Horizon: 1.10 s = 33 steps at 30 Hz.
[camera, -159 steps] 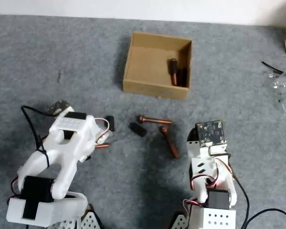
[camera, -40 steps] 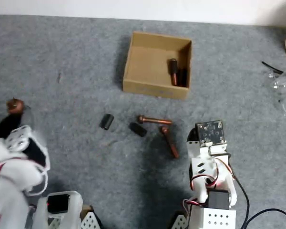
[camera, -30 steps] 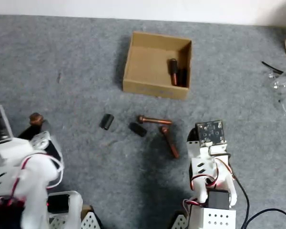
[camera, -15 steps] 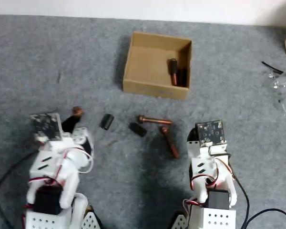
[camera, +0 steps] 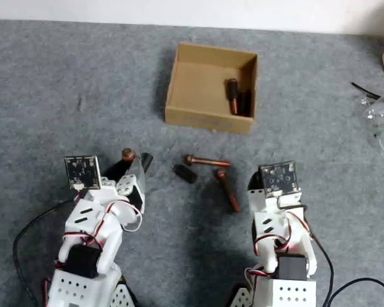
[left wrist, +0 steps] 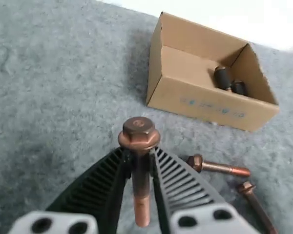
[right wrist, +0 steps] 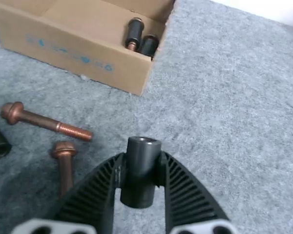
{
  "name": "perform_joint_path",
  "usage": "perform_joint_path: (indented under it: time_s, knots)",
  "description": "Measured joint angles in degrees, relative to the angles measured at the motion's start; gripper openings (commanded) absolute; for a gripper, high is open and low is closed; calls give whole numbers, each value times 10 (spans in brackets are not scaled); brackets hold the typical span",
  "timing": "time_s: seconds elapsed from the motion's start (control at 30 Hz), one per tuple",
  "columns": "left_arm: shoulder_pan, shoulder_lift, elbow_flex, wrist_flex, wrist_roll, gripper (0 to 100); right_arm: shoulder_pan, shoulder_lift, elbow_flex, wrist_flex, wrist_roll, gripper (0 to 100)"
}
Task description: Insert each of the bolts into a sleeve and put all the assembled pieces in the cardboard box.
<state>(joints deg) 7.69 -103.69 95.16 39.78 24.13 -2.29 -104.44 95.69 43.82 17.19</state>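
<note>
Left end effector [left wrist: 140, 155]: closed narrowly on a copper bolt [left wrist: 139, 136], which stands head up between the ribbed fingers
Right end effector [right wrist: 140, 158]: clamped on a black sleeve [right wrist: 139, 187], upright with its bore facing up
Loose bolts: far bolt [camera: 208, 160] and near bolt [camera: 227, 190] lie on the bench between the arms, the near bolt's head just beside the far bolt's threaded end
Loose sleeves: one spare sleeve [camera: 185, 173] left of the bolts, a second spare sleeve [camera: 146, 160] just beside the left end effector
Cardboard box [camera: 208, 119]: far centre, open, with two assembled pieces by its right wall
Bench [camera: 70, 83]: grey felt-like cover
Room: white wall along the far edge, clear plastic clutter [camera: 379, 109] at the far right
</note>
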Motion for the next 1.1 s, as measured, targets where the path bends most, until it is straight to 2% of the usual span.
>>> perform_joint_path:
  time_s: [0.1,0.3,0.4,0.53,0.67,1.1]
  knots:
    - [-4,0,2,0,3,6,-21,0,0,0,0,5]
    - [-59,0,2,0,4,6,-141,0,0,0,0,5]
    - [-70,0,2,0,25,6,-177,0,0,-20,0,5]
    - [-76,0,4,-1,42,6,-203,0,0,-65,0,5]
    - [-76,0,7,-40,43,6,-238,0,0,-120,0,5]
    - [-76,0,8,-101,49,7,-433,0,0,-178,0,5]
